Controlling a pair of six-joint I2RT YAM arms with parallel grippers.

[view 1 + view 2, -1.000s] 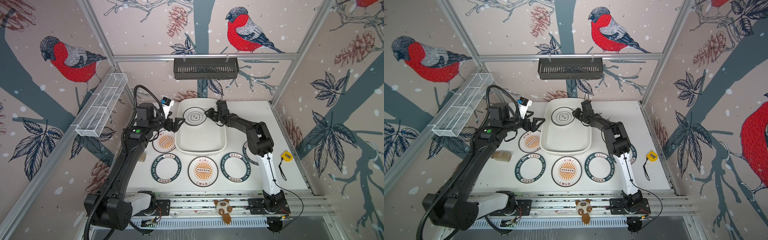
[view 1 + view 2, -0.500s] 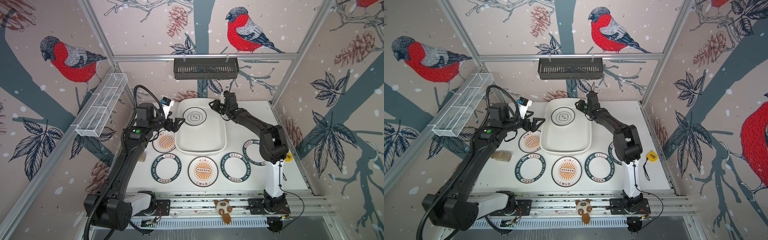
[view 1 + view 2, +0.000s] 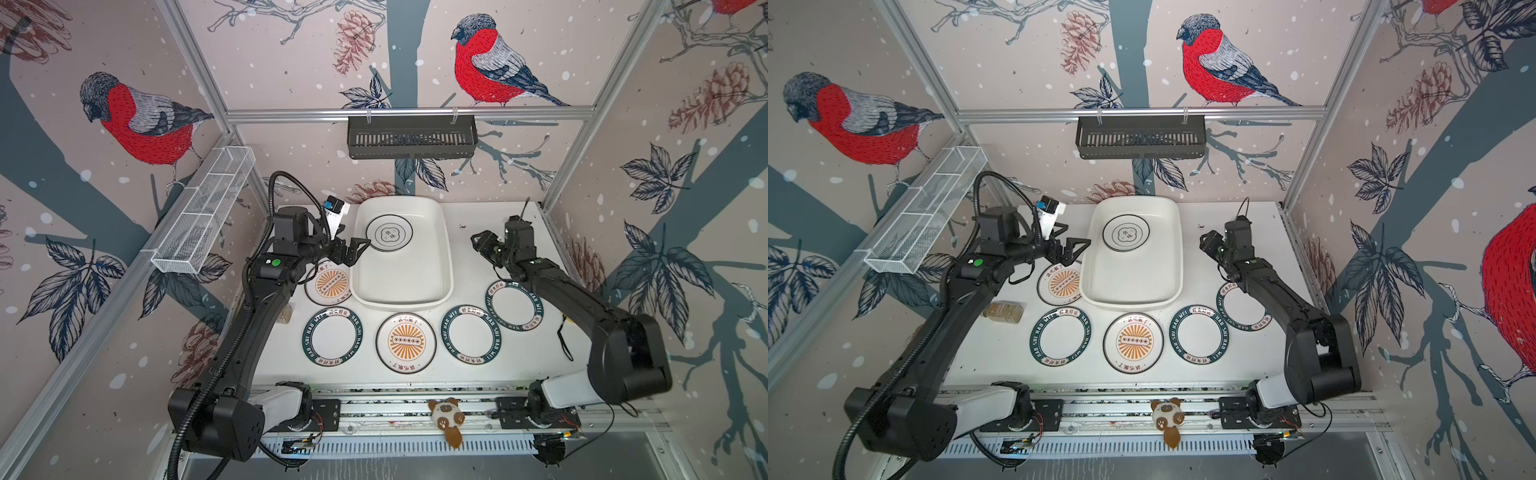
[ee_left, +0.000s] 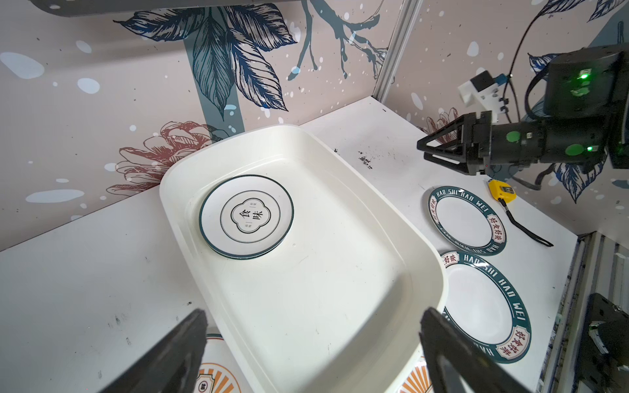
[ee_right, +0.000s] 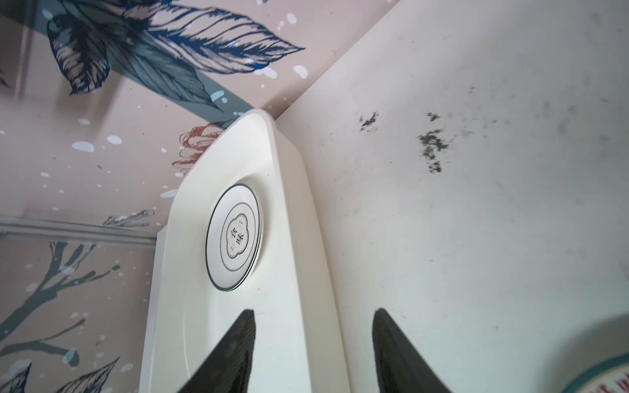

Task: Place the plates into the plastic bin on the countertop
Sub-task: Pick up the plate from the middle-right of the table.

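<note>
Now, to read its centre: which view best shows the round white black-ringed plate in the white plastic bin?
Left wrist: the black-ringed plate is large, characters legible. Right wrist foreshortens it; both top views, small.

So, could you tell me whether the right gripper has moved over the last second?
Yes. The right gripper has pulled back rightward from the plastic bin's far rim and now hangs over bare countertop, clear of the bin.

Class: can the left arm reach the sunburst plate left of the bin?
Probably yes: the left gripper hangs open and empty close by that plate, though the bin rim hides one edge.
</note>
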